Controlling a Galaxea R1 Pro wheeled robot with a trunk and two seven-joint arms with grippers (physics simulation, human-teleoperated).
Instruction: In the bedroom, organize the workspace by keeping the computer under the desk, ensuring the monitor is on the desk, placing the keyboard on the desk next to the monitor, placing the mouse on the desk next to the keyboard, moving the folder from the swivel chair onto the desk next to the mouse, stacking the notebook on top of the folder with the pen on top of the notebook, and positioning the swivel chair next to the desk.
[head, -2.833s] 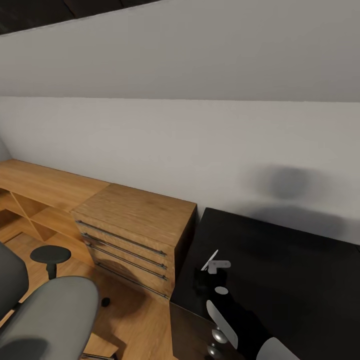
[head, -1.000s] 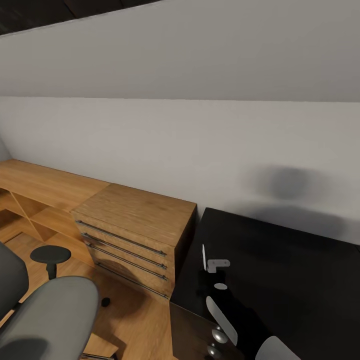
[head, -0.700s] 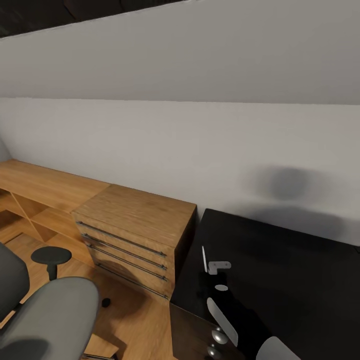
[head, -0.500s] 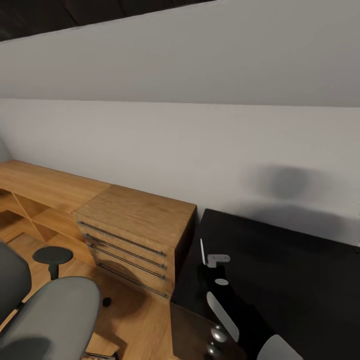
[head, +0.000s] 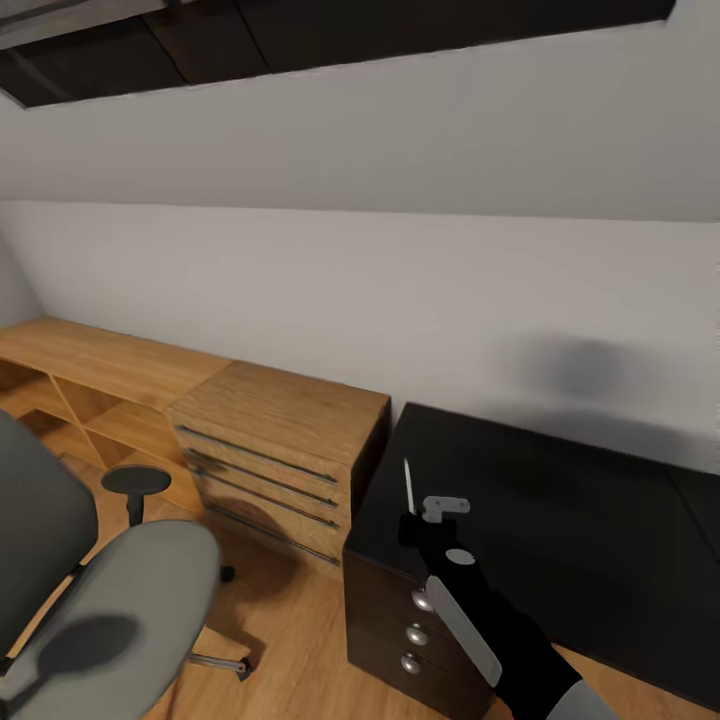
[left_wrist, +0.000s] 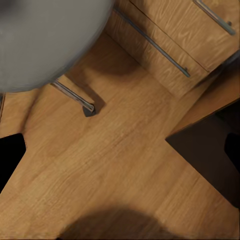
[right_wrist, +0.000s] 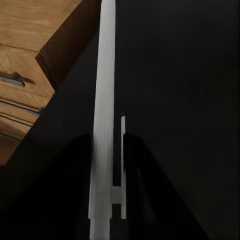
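My right gripper (head: 412, 522) hovers over the left end of the glossy black desk (head: 560, 520), shut on a thin white pen (head: 408, 487) that stands nearly upright. In the right wrist view the pen (right_wrist: 102, 115) and its clip run between the two dark fingers (right_wrist: 80, 155), with the desk top (right_wrist: 175, 75) behind. The grey swivel chair (head: 130, 600) stands on the floor to the left of the desk. Over the floor near the chair seat (left_wrist: 45, 40), my left gripper (left_wrist: 120, 155) is open and holds nothing. Computer, monitor, keyboard, mouse, folder and notebook are out of view.
A light-wood cabinet (head: 290, 420) with long bar handles stands against the wall, just off the desk's left end. The desk's dark drawer unit (head: 410, 630) has round silver knobs. Wood floor (head: 290, 640) separates chair and desk. A sloped white wall rises behind.
The pen went from tilted to nearly upright in my right gripper. The head camera then pulled back and up, so the whole view shifted and more of the chair and drawers shows.
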